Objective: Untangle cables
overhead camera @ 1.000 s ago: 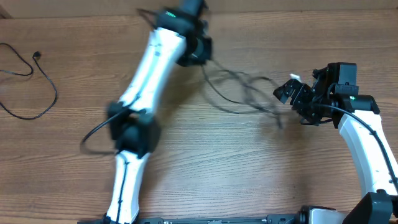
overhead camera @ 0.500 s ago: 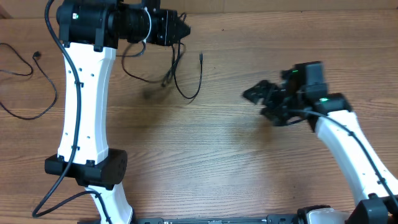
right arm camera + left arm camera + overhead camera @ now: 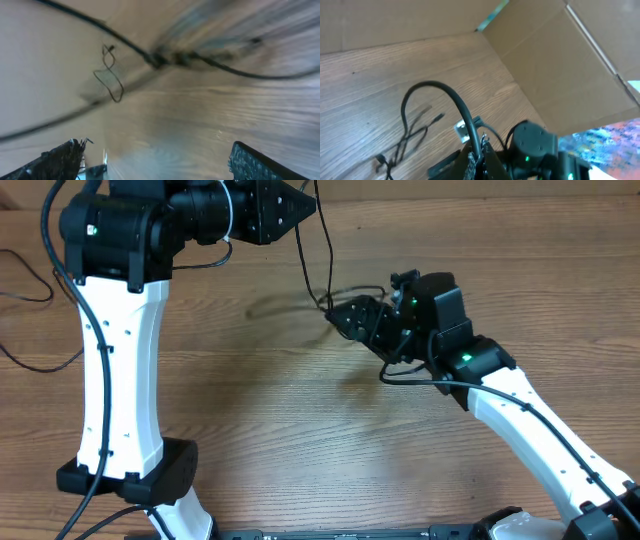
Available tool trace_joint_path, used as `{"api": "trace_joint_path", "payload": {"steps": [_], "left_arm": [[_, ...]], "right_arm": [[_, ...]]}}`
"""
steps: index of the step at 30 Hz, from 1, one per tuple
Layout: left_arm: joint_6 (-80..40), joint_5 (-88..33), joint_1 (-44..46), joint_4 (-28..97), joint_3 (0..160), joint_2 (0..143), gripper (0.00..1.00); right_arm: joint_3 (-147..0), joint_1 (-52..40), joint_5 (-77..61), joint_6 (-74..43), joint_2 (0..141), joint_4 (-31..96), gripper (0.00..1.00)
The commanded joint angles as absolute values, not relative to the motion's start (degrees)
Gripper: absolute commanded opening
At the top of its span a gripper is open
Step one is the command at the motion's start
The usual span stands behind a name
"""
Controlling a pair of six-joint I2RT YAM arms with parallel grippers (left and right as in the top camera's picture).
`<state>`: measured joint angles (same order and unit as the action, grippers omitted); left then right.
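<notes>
Wood-grain table (image 3: 300,440), seen from overhead, with brown cardboard walls (image 3: 560,65) rising behind its far edge in the left wrist view. At the left of the scene the left arm stands tall from its near base and bends toward the right at the far edge. Its left gripper (image 3: 300,205) is raised above the surface, jaws pressed together on a black cable (image 3: 327,250) that hangs down from it. In the left wrist view this cable (image 3: 445,92) arcs out from the fingers (image 3: 470,162) and drops to a loose tangle hanging above the wood. The right arm reaches from the near right corner toward the centre, and the right gripper (image 3: 345,318) sits just beside the hanging cable's lower end. In the right wrist view its fingers (image 3: 57,160) are spread wide, and the knotted cable (image 3: 160,57) crosses beyond them, apart from both. That view is heavily motion-blurred. A second cable (image 3: 40,366) lies at the far left, partly cut off by the frame edge and partly hidden by the left arm
</notes>
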<state>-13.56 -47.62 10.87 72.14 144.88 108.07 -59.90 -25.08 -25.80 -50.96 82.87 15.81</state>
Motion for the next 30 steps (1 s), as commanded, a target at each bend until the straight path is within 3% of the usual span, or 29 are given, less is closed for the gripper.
{"api": "trace_joint_path", "payload": {"steps": [1, 5, 8, 16, 21, 23, 25, 30], "left_arm": [[-16.4, -51.2, 11.2, 71.0, 145.3, 105.6, 0.04], [-18.1, -55.0, 11.3, 68.7, 145.3, 105.1, 0.04], [-19.2, -58.0, 11.2, 64.8, 145.3, 104.7, 0.04], [-19.9, -59.6, 11.2, 55.7, 145.3, 103.6, 0.04], [-18.9, -62.3, 10.8, 51.2, 145.3, 103.4, 0.04], [-18.9, -67.2, 9.7, 45.0, 145.3, 103.4, 0.04], [-21.9, -71.8, 7.7, 36.2, 145.3, 103.3, 0.04], [-26.9, -72.0, 3.7, 32.4, 145.3, 103.3, 0.04]], "right_arm": [[-60.1, -26.5, -16.9, -56.7, 83.7, 14.2, 0.93], [-60.1, -27.1, -10.6, -57.7, 87.3, 9.6, 0.93], [-60.1, -27.4, -9.8, -58.4, 91.4, 6.8, 0.86], [-60.1, -28.6, -14.3, -54.2, 94.8, 5.8, 0.81], [-60.1, -28.3, -14.8, -46.9, 93.0, 13.4, 0.42], [-60.1, -27.4, -10.3, -46.6, 92.3, 20.4, 0.17], [-60.1, -25.5, -7.3, -46.6, 91.5, 28.8, 0.04], [-60.5, -23.4, -12.3, -44.8, 88.6, 36.8, 0.07]]}}
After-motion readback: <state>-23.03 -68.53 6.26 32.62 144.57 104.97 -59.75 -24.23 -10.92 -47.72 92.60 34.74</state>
